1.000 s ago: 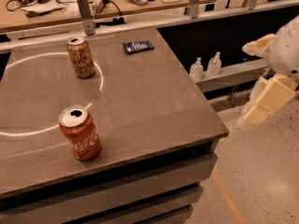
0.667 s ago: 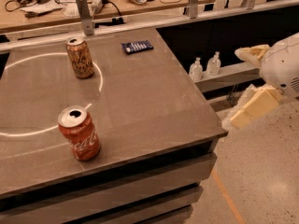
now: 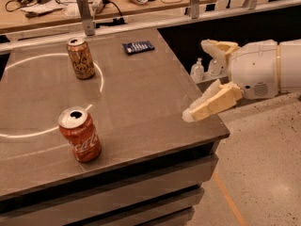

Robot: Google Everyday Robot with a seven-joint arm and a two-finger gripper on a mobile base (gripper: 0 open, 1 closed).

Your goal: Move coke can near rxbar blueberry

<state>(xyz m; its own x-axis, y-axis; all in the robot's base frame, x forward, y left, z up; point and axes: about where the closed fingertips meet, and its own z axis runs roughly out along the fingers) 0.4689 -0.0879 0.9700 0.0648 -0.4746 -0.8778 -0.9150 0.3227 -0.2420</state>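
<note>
Camera view: the pincer hangs at the table's right edge, its 2 fingers spread wide, nothing between them. This looks like the approach step, with no grasp made yet. The coke can stands upright, well apart from the pincer, off to its picture-left and nearer the camera. The rxbar blueberry lies flat beyond the pincer, at the table's far edge. Next move, I'd say: swing in over the table, drop level with the coke can and straddle it. Count: 1 coke can, 1 rxbar blueberry, 1 tan-gold can, 2 small bottles behind the pincer.
</note>
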